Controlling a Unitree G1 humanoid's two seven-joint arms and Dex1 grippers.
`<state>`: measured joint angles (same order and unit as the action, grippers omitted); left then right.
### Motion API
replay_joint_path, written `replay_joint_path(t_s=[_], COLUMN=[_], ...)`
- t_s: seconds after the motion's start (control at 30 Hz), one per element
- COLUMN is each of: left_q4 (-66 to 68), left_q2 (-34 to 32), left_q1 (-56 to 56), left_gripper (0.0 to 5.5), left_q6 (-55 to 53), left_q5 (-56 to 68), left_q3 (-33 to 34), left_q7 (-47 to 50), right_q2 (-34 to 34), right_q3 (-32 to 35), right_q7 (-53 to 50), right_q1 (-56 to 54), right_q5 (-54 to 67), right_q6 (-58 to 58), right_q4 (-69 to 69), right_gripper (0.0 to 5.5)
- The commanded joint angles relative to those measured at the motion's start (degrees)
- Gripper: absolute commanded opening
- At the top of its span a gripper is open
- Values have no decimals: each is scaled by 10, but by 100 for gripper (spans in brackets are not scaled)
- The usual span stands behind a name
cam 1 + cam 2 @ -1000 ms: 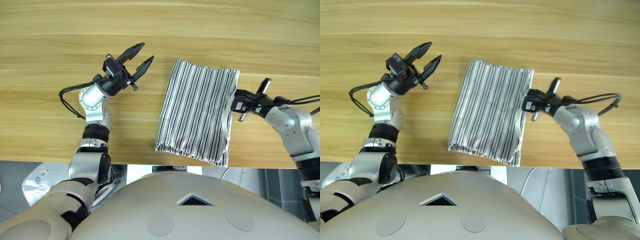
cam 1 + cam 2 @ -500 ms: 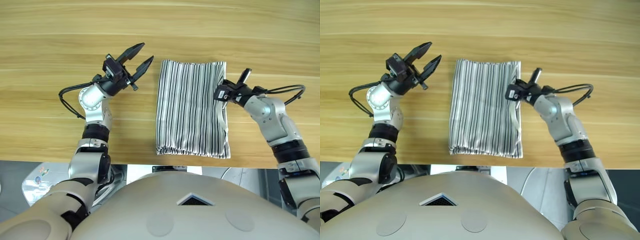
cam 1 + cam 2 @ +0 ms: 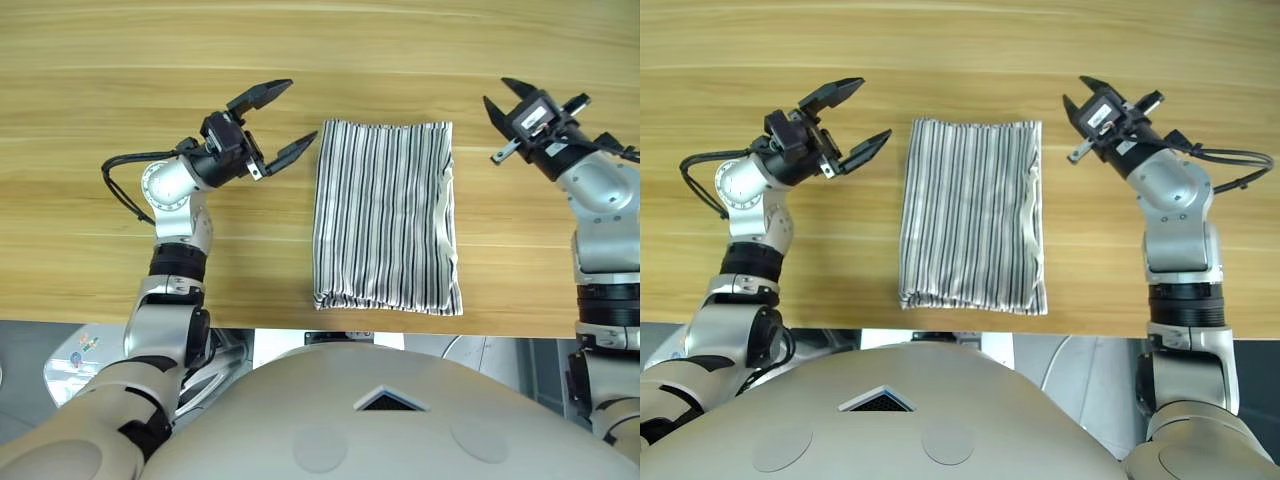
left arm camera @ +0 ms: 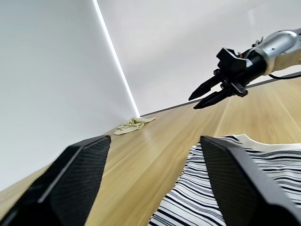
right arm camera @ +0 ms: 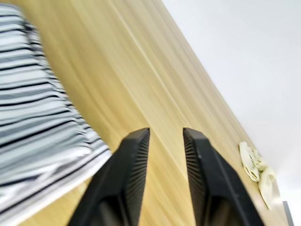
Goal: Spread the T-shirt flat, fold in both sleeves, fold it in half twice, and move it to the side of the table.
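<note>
The black-and-white striped T-shirt (image 3: 385, 215) is found folded into a compact rectangle at the near middle of the light wooden table (image 3: 100, 60) (folding judged done). The fingers of the left gripper (image 3: 291, 115) are held wide apart, those of the right gripper (image 3: 497, 92) narrowly parted, both empty. Only the move aside is judged left.

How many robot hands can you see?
2. The left gripper is just left of the shirt's far left corner; the right gripper is off its far right corner. Both open, holding nothing.
</note>
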<state>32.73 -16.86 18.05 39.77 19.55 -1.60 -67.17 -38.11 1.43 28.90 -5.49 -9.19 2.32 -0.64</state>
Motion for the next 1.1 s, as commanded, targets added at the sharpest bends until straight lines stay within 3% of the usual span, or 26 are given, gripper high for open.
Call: replay_joint_path(t_s=[0.03, 0.17, 0.27, 0.4, 0.53, 0.7, 0.97, 1.1], left_q4=[-73, -238, -257, -290, -349, -354, -370, -381], left_q2=[-109, -272, -389, -459, -444, -359, -285, -301], left_q1=[-26, -108, -162, -236, -281, -261, -246, -249], left_gripper=[413, 471, 513, 540, 540, 540, 540, 540], left_q6=[4, -4, -9, -4, -4, 7, 17, 22], left_q5=[-73, -130, -154, -168, -188, -240, -267, -251], left_q3=[-39, -55, -22, -10, -42, -100, -128, -149], left_q7=[-57, -116, -138, -132, -97, -19, 87, 83], right_q2=[-93, -194, -228, -221, -219, -205, -198, -197], right_q3=[39, 95, 154, 203, 154, 59, -3, -17], right_q7=[44, 126, 177, 238, 271, 261, 248, 244], right_q1=[54, 148, 265, 389, 438, 412, 395, 401], right_q5=[-29, -38, -46, -15, -13, -66, -80, -62], right_q6=[31, 73, 103, 138, 172, 177, 191, 201], right_q4=[-68, -142, -143, -201, -208, -161, -140, -178], right_gripper=[205, 269, 315, 374, 444, 536, 539, 539])
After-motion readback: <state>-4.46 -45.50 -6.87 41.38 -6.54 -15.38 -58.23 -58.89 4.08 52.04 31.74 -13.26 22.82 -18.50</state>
